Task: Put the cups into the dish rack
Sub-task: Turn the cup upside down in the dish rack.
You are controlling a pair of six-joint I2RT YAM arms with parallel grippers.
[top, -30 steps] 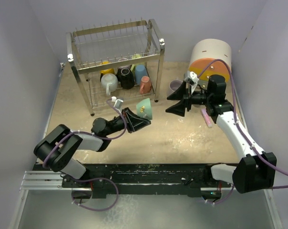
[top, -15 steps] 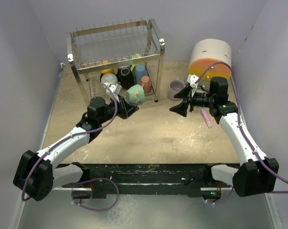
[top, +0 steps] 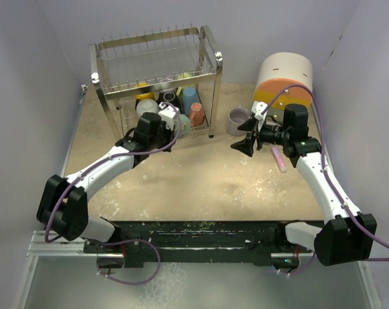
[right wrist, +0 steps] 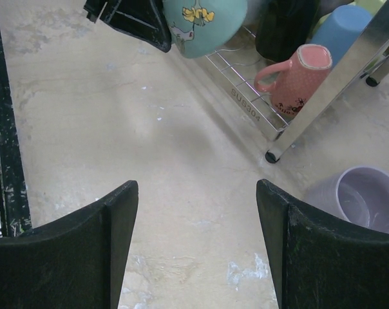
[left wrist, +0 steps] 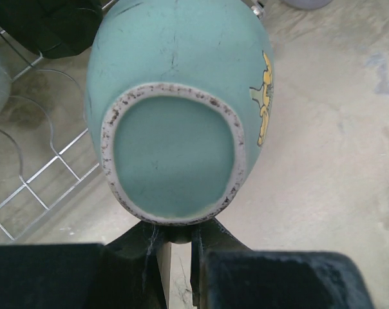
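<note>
Left claw (left wrist: 176, 241) pinches the teal mug (left wrist: 175, 77), whose base faces the wrist camera, at the front edge of the rack's (top: 215, 71) lower grid. Right claw (right wrist: 196, 187) hangs spread and empty above the table (top: 214, 187), near a lilac mug (right wrist: 362, 199) standing beside the rack's corner post. Farther in, a pink mug (right wrist: 301, 77), a black mug (right wrist: 284, 26) and a blue mug (right wrist: 349, 26) sit on the lower tier.

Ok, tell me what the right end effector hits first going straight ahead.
Probably the teal mug in the left end effector. Only bare table lies between. Depth is unclear, so the open end effector might touch the table first.
</note>
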